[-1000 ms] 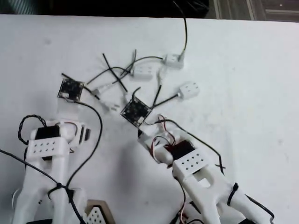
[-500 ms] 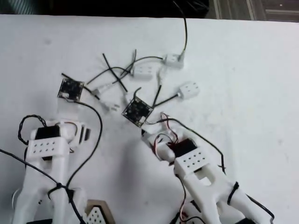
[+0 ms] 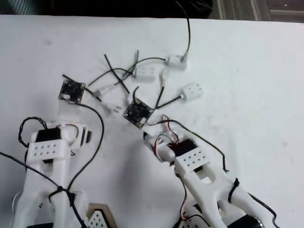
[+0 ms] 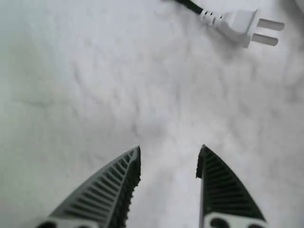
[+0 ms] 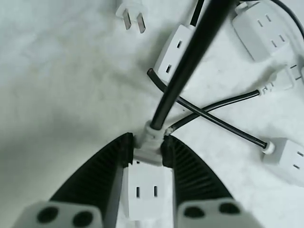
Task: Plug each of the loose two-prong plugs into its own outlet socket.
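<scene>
Plug [image 4: 242, 26] first: lies flat on the table [image 4: 71, 71], ahead of the left gripper [image 4: 168, 154], with cord trailing one way and both bare prongs pointing the other. Looks light, hard-shelled and probably a little slick, so likely to skate or spin under a sideways nudge. Best taken across the flat white body, behind the prongs and short of the ribbed strain relief, never by the cord. Left gripper: parted to a middling width, clamping nothing. Right gripper [image 5: 147, 137]: closed on a white plug near its cord end, with a springy-looking black cord [image 5: 190, 61] rising out of it, and an outlet socket's slotted face showing just beyond the fingertips. Expect cord drag to twist so light a piece, so keep the grip square. Beyond, another loose plug [image 5: 130, 14], near further sockets [image 5: 173, 52].
</scene>
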